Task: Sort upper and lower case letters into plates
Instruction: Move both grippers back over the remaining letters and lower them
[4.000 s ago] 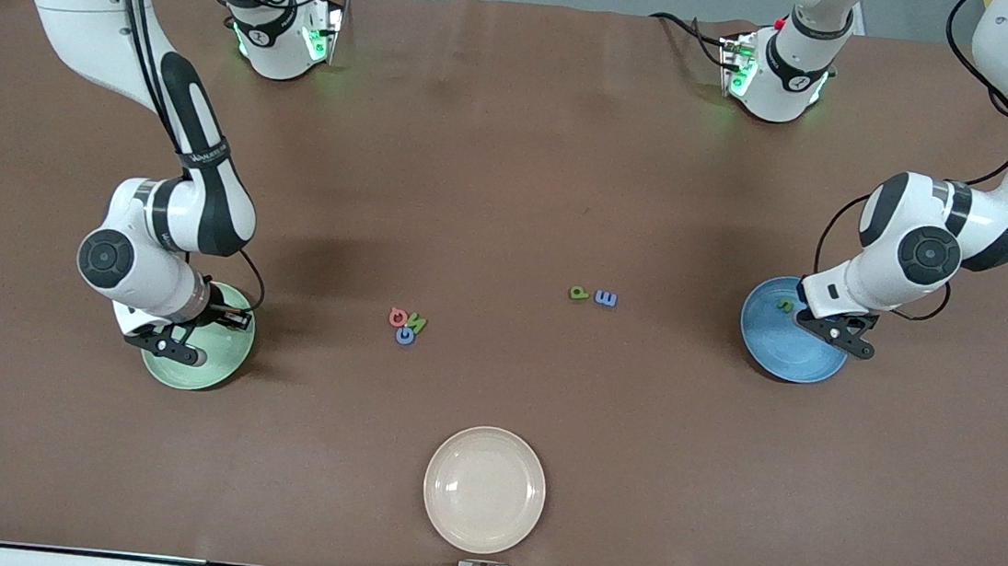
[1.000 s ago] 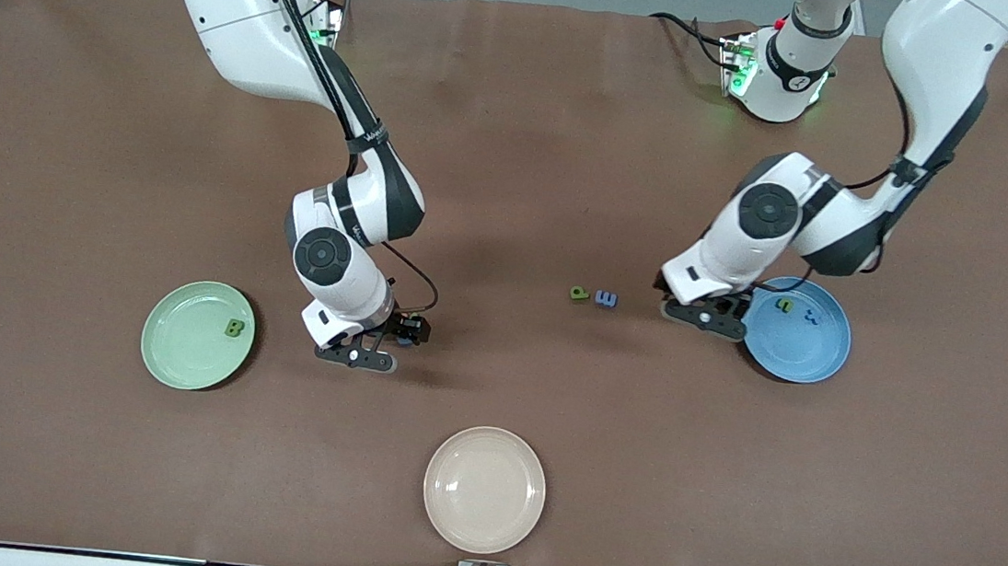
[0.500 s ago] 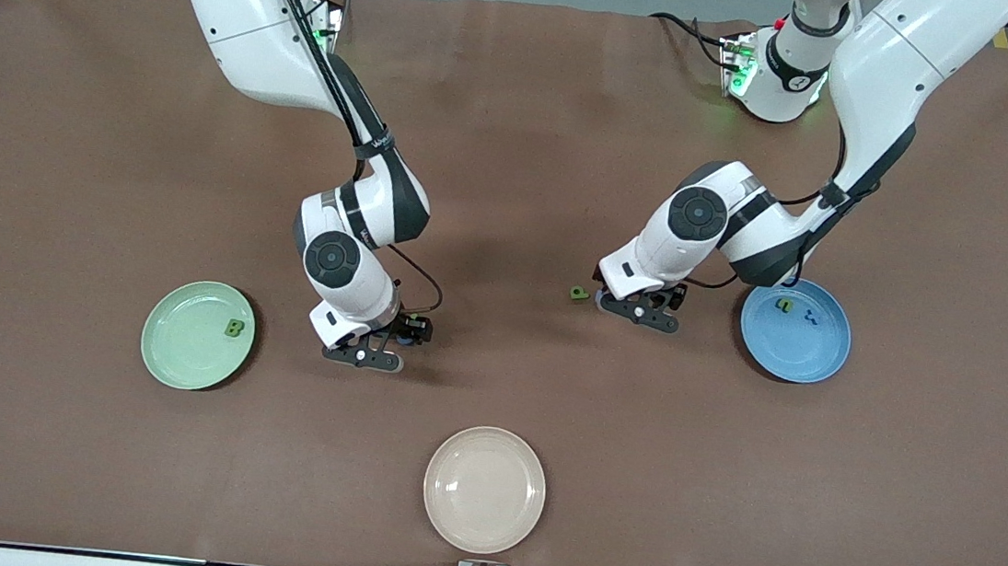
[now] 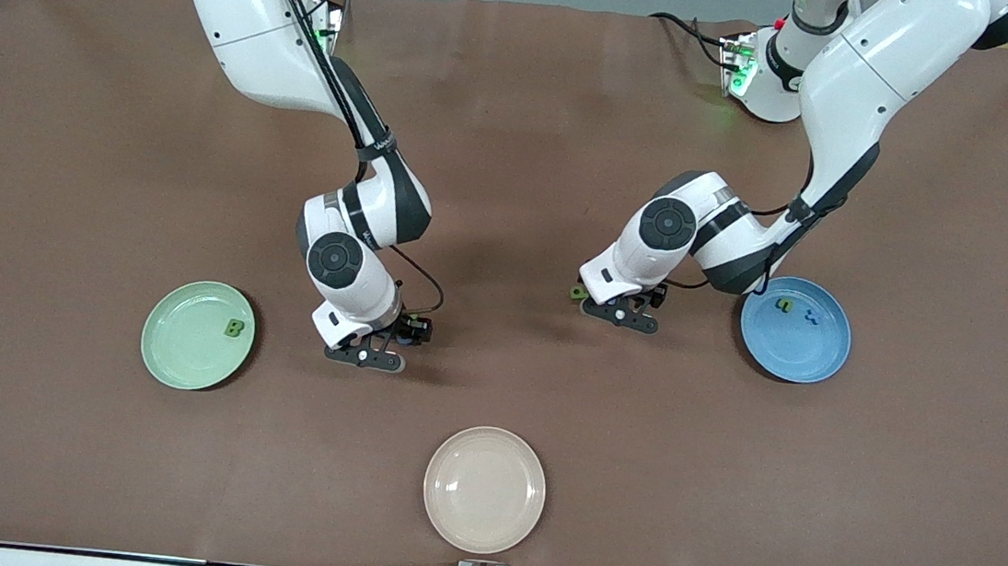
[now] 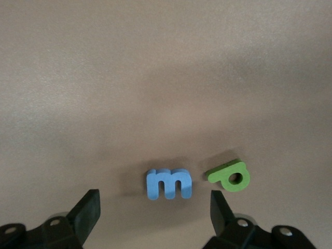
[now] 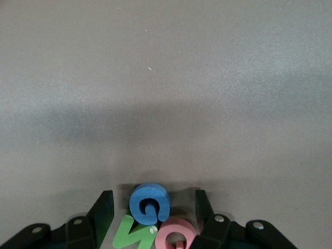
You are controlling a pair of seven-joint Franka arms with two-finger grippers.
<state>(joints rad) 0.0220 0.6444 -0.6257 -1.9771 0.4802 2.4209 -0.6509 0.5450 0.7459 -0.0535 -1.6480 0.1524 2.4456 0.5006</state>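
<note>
**Free room & obstacles**

Left end effector (image 5: 155, 207) low over tabletop (image 4: 518, 136), fingers apart w/ blue m (image 5: 168, 183) between; green p (image 5: 230, 176) just beside one finger (image 5: 220, 210), tight there. Right end effector (image 6: 154, 210) straddles blue G (image 6: 149, 202); green N (image 6: 134, 233) & pink letter (image 6: 176, 234) touch it, crowding the gap. Bare tabletop around both clusters. Mint plate (image 4: 174, 353), blue plate (image 4: 816, 355), cream plate (image 4: 481, 521) well apart.

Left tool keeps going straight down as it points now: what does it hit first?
Most likely the blue letter m: it lies between the open fingers of the left tool. The green p sits just beside one fingertip and might get clipped.
</note>
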